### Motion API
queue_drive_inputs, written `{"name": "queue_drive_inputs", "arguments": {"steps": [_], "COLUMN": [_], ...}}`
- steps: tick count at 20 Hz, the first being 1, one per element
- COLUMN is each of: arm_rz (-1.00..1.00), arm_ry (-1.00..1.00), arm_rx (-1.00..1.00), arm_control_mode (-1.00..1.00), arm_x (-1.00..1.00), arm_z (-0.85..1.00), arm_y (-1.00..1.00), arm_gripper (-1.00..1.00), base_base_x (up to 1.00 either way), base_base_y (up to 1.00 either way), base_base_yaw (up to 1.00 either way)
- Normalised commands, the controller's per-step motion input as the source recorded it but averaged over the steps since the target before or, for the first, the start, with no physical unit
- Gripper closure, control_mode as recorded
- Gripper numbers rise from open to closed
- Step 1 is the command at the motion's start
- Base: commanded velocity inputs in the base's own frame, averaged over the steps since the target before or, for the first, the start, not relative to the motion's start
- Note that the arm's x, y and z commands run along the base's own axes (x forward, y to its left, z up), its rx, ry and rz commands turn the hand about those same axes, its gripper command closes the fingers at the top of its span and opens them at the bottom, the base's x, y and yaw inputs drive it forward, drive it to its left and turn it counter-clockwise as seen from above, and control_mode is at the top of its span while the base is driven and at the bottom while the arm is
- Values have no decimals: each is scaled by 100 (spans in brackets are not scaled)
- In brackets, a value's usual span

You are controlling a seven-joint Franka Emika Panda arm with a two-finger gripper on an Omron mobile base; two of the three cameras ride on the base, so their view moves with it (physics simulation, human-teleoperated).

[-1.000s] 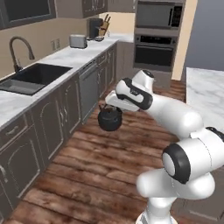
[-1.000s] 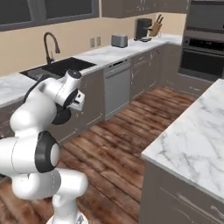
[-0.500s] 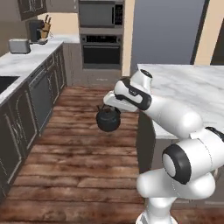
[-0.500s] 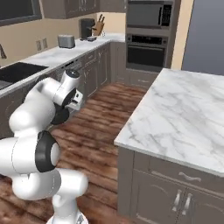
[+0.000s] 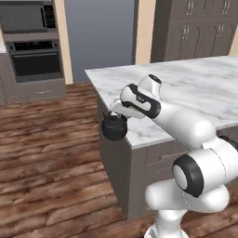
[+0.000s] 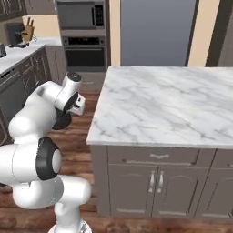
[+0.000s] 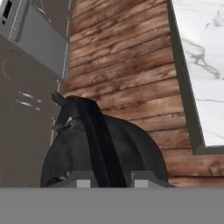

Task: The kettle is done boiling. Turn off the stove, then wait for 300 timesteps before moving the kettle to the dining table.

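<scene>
Nearest to us, in the hand view, the gripper (image 7: 105, 183) is clamped on the arched black handle of the kettle (image 7: 127, 148). The two finger tips stand close on either side of the handle, and the round black body hangs just below them. Its short spout (image 7: 58, 99) points away toward the grey cabinet fronts (image 7: 39, 39) across the plank floor (image 7: 127, 65). This view also gives us what the base cameras do not: the kettle hangs over the floor, with the marble edge of the dining table (image 7: 199, 65) to one side and apart from it.

In the left base view we see the kettle (image 5: 114, 128) from the side, hanging beside the near corner of the dining table (image 5: 186, 88), about level with its worktop edge and outside it. The gripper (image 5: 117, 113) sits just above it, at the end of the white arm (image 5: 176, 121).

In the right base view the arm (image 6: 41, 109) covers most of the kettle (image 6: 61, 120), leaving us a dark sliver left of the dining table (image 6: 164, 104). We cannot tell from any view what the kettle holds.

Farther back, beyond the dining table, a built-in wall oven (image 5: 35, 62) with a microwave (image 6: 81, 14) above it stands against the wall. In the right base view a knife block (image 6: 28, 32) rests on a far counter left of the oven.
</scene>
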Motion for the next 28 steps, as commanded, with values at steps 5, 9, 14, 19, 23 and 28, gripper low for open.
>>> {"name": "queue_drive_inputs", "arguments": {"steps": [5,9,14,19,23,28], "arm_rz": [0,0,0,0,0,0], "arm_ry": [0,0,0,0,0,0], "arm_rx": [0,0,0,0,0,0], "arm_control_mode": [100,100,100,100,100,100], "arm_x": [0,0,0,0,0,0], "arm_z": [0,0,0,0,0,0], "arm_y": [0,0,0,0,0,0], "arm_gripper": [100,100,100,100,100,100], "base_base_x": [1,0,0,0,0,2], "base_base_y": [19,0,0,-18,-43,-53], "base_base_yaw": [-55,-48,-45,-32,-20,-10]}}
